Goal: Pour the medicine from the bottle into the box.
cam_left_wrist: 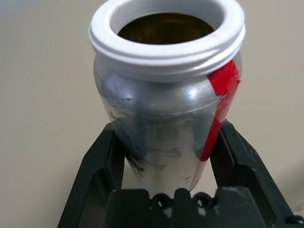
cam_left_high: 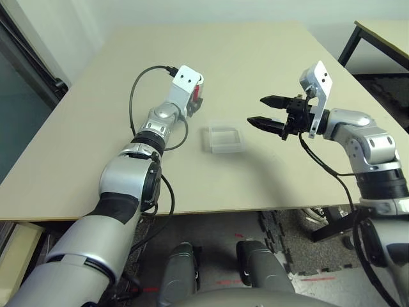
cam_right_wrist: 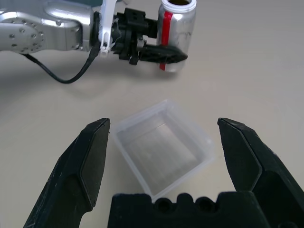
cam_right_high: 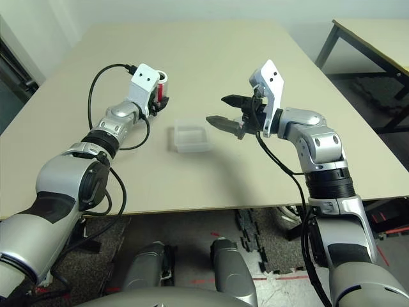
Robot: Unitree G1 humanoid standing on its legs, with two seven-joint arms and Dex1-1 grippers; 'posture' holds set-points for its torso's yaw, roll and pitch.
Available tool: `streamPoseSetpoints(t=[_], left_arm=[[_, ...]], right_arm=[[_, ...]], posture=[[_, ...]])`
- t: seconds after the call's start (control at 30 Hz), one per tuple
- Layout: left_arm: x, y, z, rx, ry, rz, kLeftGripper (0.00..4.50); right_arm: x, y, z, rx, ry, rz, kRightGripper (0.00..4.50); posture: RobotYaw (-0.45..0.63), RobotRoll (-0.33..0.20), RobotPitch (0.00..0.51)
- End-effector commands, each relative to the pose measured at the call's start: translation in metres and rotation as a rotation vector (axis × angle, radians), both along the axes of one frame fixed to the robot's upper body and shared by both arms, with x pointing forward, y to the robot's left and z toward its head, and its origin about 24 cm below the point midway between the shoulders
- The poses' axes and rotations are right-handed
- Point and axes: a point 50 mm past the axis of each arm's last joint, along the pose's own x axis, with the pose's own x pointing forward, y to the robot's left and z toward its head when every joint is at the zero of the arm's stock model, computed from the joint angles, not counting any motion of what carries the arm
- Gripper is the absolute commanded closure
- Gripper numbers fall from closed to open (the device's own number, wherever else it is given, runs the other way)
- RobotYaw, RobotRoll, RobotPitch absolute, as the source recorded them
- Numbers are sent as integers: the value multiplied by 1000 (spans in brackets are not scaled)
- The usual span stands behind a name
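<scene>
The left hand (cam_right_wrist: 159, 53) is pinching the bottle (cam_right_wrist: 176, 33) around its body, holding it upright with its open, capless mouth facing up; it sits just above or on the surface (cam_left_high: 255, 57), and which of the two cannot be told. The right hand (cam_left_high: 267, 112) hangs with its fingers spread wide and nothing between them, just beside the box (cam_left_high: 224, 138) on the side away from the bottle. The box lies flat on the surface between the two hands, near the bottle but apart from it. Nothing lies in the box. If pouring is the step in hand, it would go best by bringing the bottle's mouth over the middle of the box before tipping, then rolling the wrist slowly so the contents fall inside the low walls and do not bounce out; the light box may slide, so the spread hand could steady it.
</scene>
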Motion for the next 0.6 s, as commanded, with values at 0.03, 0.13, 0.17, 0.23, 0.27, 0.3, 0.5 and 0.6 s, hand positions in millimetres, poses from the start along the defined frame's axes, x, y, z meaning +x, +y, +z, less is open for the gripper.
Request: streamPoseSetpoints(t=[0.03, 0.13, 0.17, 0.23, 0.27, 0.3, 0.5, 0.6], left_arm=[[-3, 7, -11, -26, 39, 37, 1727], [-4, 9, -14, -22, 50, 42, 1727], [-4, 9, -15, -21, 54, 44, 1727], [-5, 11, -15, -14, 56, 45, 1727], [-5, 11, -15, -12, 56, 45, 1727], [-5, 12, -15, -10, 55, 45, 1727], [-4, 13, -14, -8, 55, 47, 1727], [-4, 13, -14, -10, 57, 51, 1727]], right_arm=[[0, -2, -6, -68, 36, -2, 0], [1, -5, -9, -109, 38, -20, 0], [1, -7, -10, -118, 46, -38, 0], [3, -10, -11, -138, 55, -66, 0], [3, -11, -12, -142, 59, -76, 0], [4, -11, -12, -146, 59, -82, 0], [4, -14, -17, -182, 81, -93, 0], [3, -14, -18, -194, 96, -90, 0]], posture=[[-97, 0, 62], [-100, 0, 64], [-101, 0, 65], [-102, 0, 66], [-102, 0, 67], [-102, 0, 66], [-101, 0, 65], [-103, 0, 66]])
